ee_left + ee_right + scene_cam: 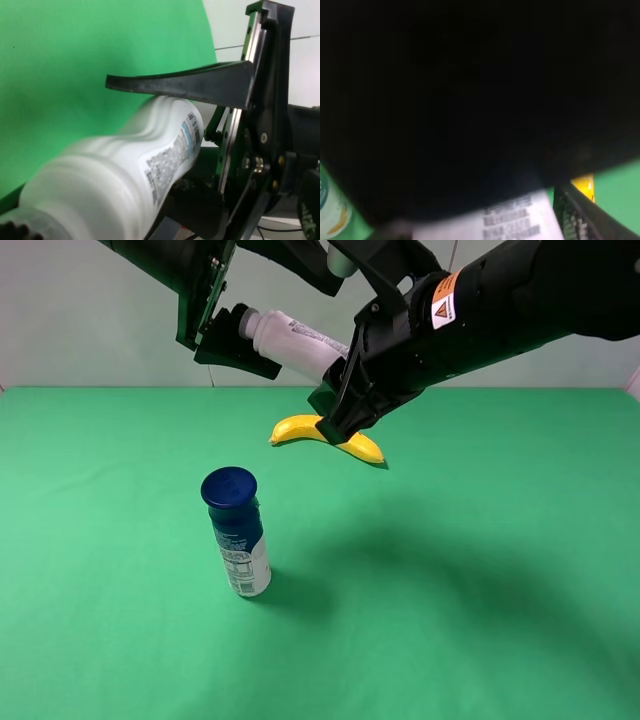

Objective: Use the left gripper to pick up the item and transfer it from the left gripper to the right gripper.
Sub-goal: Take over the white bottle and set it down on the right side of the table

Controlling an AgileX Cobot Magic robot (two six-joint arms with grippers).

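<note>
Currently I see the bottle (295, 343) aloft over the green worktop (480, 570), long axis tilted. Cap end is higher, between the open fingers of the left hand (240, 337). Base meets the right hand (336, 405), whose grip I cannot tell. Pale wall (80, 340) behind.

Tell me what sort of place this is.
Probably a robotics lab test bench: a green-covered table, bare pale wall behind, black robot arm with a warning sticker, and staged props, a banana and a blue-capped bottle.
</note>
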